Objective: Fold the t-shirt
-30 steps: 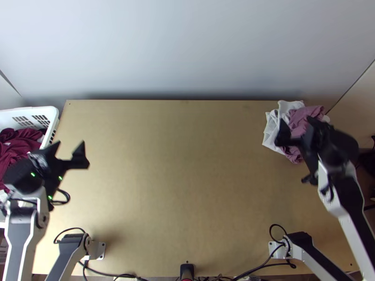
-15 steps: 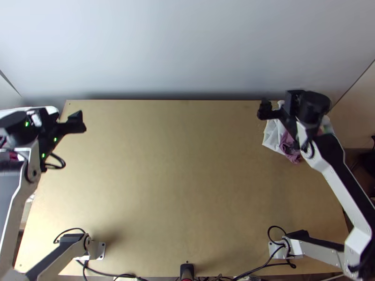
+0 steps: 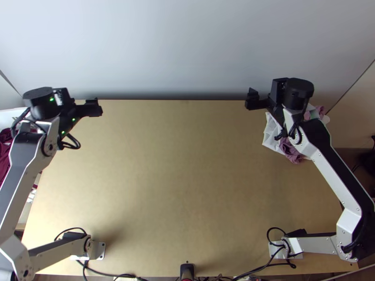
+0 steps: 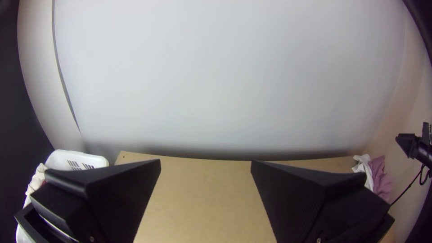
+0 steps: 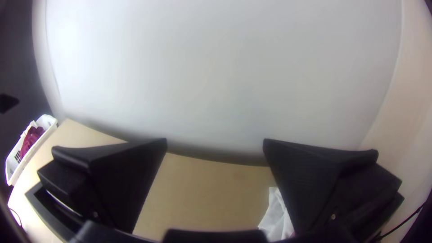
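Left jaws: the left gripper (image 3: 78,99) has its two wide black fingers spread well apart, nothing between them, at the upper left of the top view, by the table's far edge.
Right jaws: the right gripper (image 3: 266,93) is also spread wide and bare between the tips, at the upper right of the top view, just beside the cloth pile.
Right-hand pile: a white cloth (image 3: 271,133) and a mauve cloth (image 3: 291,150) lie bunched together at the upper right of the top view, partly under the right arm.
Basket: a white plastic basket (image 4: 76,155) with slotted walls stands beside the table, at the left edge of the top view.
Basket contents: a maroon cloth (image 3: 5,150) lies crumpled inside; a pale cloth (image 4: 36,177) hangs over the rim at the lower left of the left wrist view.
T-shirt: which of these cloths it is, I cannot tell; none lies spread or folded flat.
Arms: the left arm (image 3: 21,173) runs up the left side of the frame, the right arm (image 3: 335,180) up the right.
Table: light wood (image 3: 178,178), bare across the middle of the frame.
Backdrop: a pale wall (image 3: 178,47) fills the top.
Bottom edge: black cables (image 3: 108,275) run between the arm bases.
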Motion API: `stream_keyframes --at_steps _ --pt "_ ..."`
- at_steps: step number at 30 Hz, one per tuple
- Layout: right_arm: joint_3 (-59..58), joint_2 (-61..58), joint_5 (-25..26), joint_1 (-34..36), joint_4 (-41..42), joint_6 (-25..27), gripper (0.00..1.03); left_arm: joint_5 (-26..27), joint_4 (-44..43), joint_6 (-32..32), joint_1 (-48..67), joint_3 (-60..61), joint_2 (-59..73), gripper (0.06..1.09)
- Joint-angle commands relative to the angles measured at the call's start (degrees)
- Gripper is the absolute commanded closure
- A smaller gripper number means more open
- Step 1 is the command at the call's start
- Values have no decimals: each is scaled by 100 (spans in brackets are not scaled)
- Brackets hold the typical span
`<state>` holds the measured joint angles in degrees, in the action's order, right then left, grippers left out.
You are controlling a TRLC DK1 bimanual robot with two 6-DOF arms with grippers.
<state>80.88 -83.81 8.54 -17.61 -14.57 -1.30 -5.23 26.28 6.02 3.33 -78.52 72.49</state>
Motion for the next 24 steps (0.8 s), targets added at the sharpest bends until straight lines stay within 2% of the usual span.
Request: stream_keyframes --at_steps 1,9,16,24 --pt "103 -65 -19 -340 -187 -72 4 -65 237 57 194 -287 371 11" --pt "314 -48 -106 -964 -565 -301 4 -74 272 110 71 -304 521 11" --pt "411 75 -106 -1263 -653 -318 4 -74 272 31 -1080 -207 820 11" --pt "420 286 -98 -1614 -697 -380 4 -57 52 -330 -2399 452 1435 11"
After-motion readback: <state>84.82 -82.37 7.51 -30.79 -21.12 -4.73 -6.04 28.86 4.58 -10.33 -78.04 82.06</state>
